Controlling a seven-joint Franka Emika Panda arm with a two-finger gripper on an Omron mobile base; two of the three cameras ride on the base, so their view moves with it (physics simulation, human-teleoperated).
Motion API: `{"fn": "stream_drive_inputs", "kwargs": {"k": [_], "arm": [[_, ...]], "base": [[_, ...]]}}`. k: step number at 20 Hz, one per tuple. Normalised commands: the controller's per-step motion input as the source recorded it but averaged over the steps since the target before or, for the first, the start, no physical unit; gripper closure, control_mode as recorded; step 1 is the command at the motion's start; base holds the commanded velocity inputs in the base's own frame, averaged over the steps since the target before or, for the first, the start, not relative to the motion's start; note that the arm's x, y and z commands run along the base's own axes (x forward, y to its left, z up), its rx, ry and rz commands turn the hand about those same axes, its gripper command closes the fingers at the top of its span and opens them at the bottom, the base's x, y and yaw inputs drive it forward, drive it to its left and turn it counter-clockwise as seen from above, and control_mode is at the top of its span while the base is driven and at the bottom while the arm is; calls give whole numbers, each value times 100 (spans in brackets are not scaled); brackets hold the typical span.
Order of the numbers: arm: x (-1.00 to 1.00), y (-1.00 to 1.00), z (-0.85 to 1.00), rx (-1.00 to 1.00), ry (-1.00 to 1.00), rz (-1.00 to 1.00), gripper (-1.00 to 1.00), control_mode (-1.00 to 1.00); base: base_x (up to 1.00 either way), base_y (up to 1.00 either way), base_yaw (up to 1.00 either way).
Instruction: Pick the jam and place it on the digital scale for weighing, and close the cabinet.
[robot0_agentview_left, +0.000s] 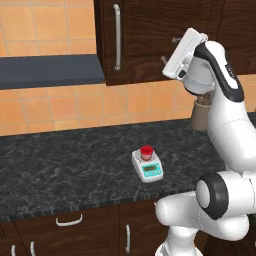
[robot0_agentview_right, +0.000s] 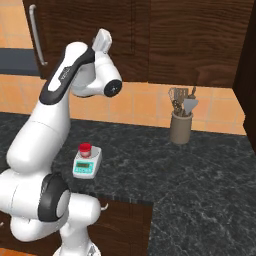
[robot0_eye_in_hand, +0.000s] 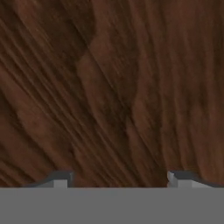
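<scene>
The jam (robot0_agentview_left: 146, 152), a squat jar with a red lid, stands on the weighing plate of the white digital scale (robot0_agentview_left: 151, 171) in the middle of the counter; the base view from the right also shows the jam (robot0_agentview_right: 85, 149) on the scale (robot0_agentview_right: 84, 168). My gripper (robot0_agentview_left: 169, 50) is raised high, open and holding nothing. Its fingertips sit right up against the dark brown cabinet door (robot0_agentview_left: 145, 35), to the right of the silver bar handle (robot0_agentview_left: 117, 37). In the hand view, wood grain (robot0_eye_in_hand: 113, 87) lies directly ahead of the gripper (robot0_eye_in_hand: 118, 179). The door looks flush with its neighbours.
A brown utensil holder (robot0_agentview_right: 181, 127) with several tools stands at the back of the black stone counter (robot0_agentview_left: 60, 165), to the right of the scale. A dark grey shelf-like hood (robot0_agentview_left: 50, 70) hangs left of the cabinet. Lower cabinets with curved handles (robot0_agentview_left: 69, 221) sit below the counter edge.
</scene>
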Motion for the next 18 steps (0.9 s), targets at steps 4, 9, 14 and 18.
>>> {"fn": "stream_drive_inputs", "kwargs": {"k": [4,9,14,18], "arm": [[51,0,0,0,0,-3,-100,-100],[27,0,0,0,0,-1,-100,-100],[7,0,0,0,0,0,-100,-100],[13,-7,-11,0,0,0,-100,-100]], "base": [[0,0,0],[0,0,0],[0,0,0],[0,0,0]]}}
